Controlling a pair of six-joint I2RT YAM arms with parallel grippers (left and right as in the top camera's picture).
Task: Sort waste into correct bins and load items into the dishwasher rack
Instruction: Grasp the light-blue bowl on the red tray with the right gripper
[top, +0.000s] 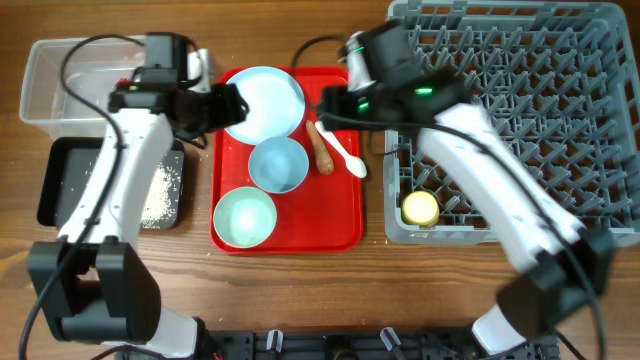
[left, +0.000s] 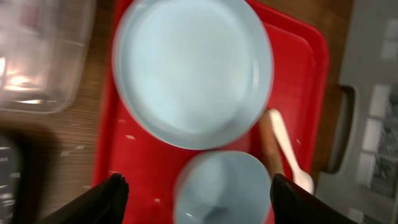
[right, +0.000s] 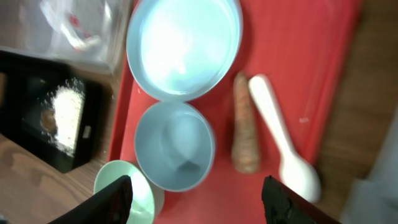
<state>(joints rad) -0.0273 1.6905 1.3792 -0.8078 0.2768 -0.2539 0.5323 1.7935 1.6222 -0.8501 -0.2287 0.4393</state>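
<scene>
On the red serving tray lie the pale blue-white plate, the light blue bowl, the pale green bowl, the brown-orange stick and the white spoon. The yellow cup stands in the grey rack. My left gripper is open and empty above the plate's left edge; its view shows the plate and the blue bowl. My right gripper is open and empty above the stick and spoon. The wrapper lies in the clear tub.
The black tray at the left holds white rice and a small brown scrap. The rack fills the right side of the table. Bare wood shows at the front.
</scene>
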